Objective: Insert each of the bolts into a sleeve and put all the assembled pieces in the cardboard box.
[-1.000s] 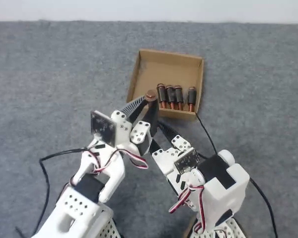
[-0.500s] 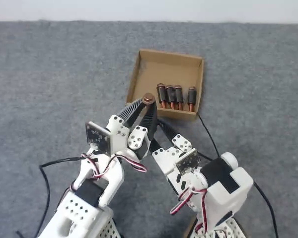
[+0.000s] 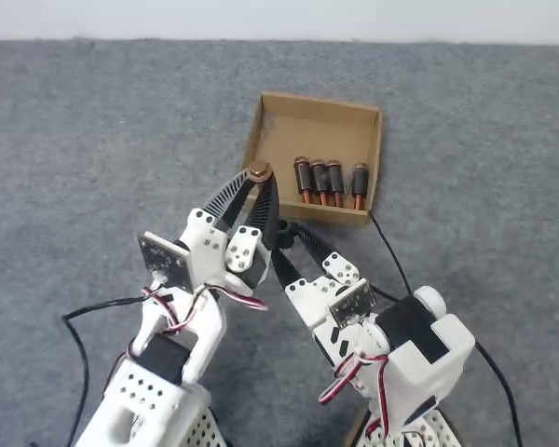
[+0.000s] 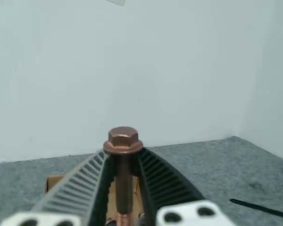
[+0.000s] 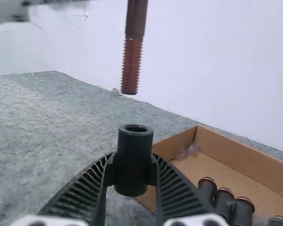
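Observation:
My left gripper (image 3: 257,177) is shut on a copper bolt (image 4: 122,169), held upright with its hex head (image 3: 258,171) on top, above the near left corner of the cardboard box (image 3: 272,114). My right gripper (image 3: 281,237) is shut on a black sleeve (image 5: 133,157), bore facing up. In the right wrist view the bolt's threaded end (image 5: 130,66) hangs a short way above the sleeve's opening, apart from it. Several assembled bolt-and-sleeve pieces (image 3: 329,182) lie side by side in the box (image 5: 236,157).
Grey carpet (image 3: 93,149) covers the table. Black cables (image 3: 387,247) run beside the arms, one past the box's near right corner. A pale wall stands behind the table.
My left gripper has carried the bolt to the left and slightly away from me, from over the box's near edge to its near left corner. The right gripper has stayed nearly still.

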